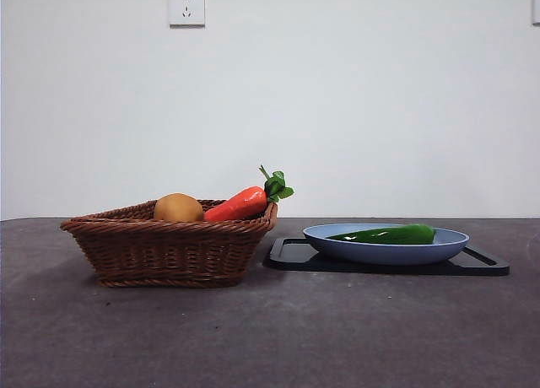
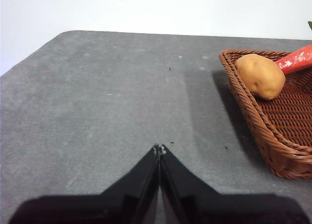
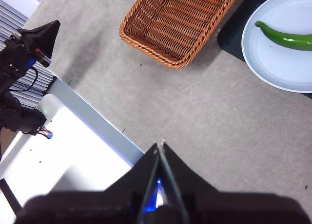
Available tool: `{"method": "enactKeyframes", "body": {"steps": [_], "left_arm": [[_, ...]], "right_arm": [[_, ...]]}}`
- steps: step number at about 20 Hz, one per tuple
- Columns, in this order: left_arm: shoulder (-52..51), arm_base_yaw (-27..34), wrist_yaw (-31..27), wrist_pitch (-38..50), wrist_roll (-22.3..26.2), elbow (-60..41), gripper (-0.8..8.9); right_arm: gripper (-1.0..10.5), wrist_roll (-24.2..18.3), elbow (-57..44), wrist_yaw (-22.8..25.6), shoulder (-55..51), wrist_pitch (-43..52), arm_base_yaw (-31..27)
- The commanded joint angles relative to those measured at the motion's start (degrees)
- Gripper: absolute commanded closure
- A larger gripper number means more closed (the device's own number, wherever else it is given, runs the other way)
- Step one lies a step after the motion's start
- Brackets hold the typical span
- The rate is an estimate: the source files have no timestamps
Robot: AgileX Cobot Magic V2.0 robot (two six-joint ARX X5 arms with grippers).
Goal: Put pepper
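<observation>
Wicker is sitting closest to the front camera: the brown basket (image 1: 169, 240) is resting on the grey table (image 1: 270, 337) and I am taking it as my landmark. Inside the basket a tan potato (image 1: 178, 207) is lying beside an orange-red carrot (image 1: 239, 204), whose green leafy top is poking out over the basket's rim on the plate side.

Just beside the basket, a black tray (image 1: 485, 261) is carrying a blue plate (image 1: 384, 246), and the pepper (image 1: 388, 234) is lying flat on that plate, glossy and dark green, its slim tip pointing towards the basket.

I am keeping both of my grippers away from the pepper. My left gripper (image 2: 159, 148) is hovering over bare table on the far side of the basket from the plate, its two black jaws pressed together with nothing between them; the basket's corner with the potato (image 2: 260, 76) is showing at the edge of its view. My right gripper (image 3: 161, 145) is hanging above the table's front edge, well apart from the basket, jaws likewise pressed together and holding nothing. From there the pepper (image 3: 287, 38) is lying well off on the plate (image 3: 278, 63), untouched by my fingers.

On the wall behind the basket a white socket (image 1: 186, 8) is showing; I cannot read any writing on it.
</observation>
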Motion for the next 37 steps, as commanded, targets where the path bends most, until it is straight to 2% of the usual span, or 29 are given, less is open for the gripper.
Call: {"method": "enactKeyframes", "body": {"steps": [1, 7, 10, 12, 15, 20, 22, 25, 27, 30, 37], "left_arm": [[-0.13, 0.15, 0.02, -0.31, -0.37, -0.28, 8.05], [-0.13, 0.15, 0.02, -0.33, -0.37, -0.28, 8.05], [-0.13, 0.15, 0.02, -0.33, -0.37, -0.28, 8.05], [-0.13, 0.15, 0.0, -0.31, -0.37, -0.28, 8.05], [-0.13, 0.15, 0.02, -0.26, -0.37, -0.28, 8.05], [-0.13, 0.15, 0.02, -0.24, -0.37, -0.28, 8.05], [-0.13, 0.15, 0.02, -0.26, -0.37, -0.28, 8.05], [-0.13, 0.15, 0.02, -0.26, -0.37, -0.28, 8.05], [-0.13, 0.15, 0.02, -0.26, -0.37, -0.28, 8.05], [-0.13, 0.15, 0.02, -0.26, -0.37, -0.28, 8.05], [-0.13, 0.15, 0.02, -0.26, -0.37, -0.28, 8.05]], "right_arm": [[9.4, 0.13, 1.01, 0.11, 0.48, -0.98, 0.11], [9.4, 0.13, 1.01, 0.11, 0.48, -0.98, 0.11], [9.4, -7.08, 0.98, 0.02, -0.04, 2.29, -2.54], [9.4, -7.74, 0.55, -1.09, -1.73, 10.49, -6.54], [9.4, -7.32, -5.31, -9.01, -7.02, 25.22, -10.97], [9.4, -4.5, -27.98, -8.68, -20.98, 47.6, -18.84], [9.4, -2.4, -36.06, -5.44, -26.23, 53.81, -19.98], [9.4, 0.44, -44.44, 1.84, -31.93, 59.14, -20.2], [9.4, 1.55, -49.46, 4.59, -35.34, 61.99, -20.2], [9.4, 2.05, -55.89, 5.86, -40.06, 64.5, -20.2], [9.4, 9.31, -69.99, 19.61, -50.16, 69.26, -20.06]]}}
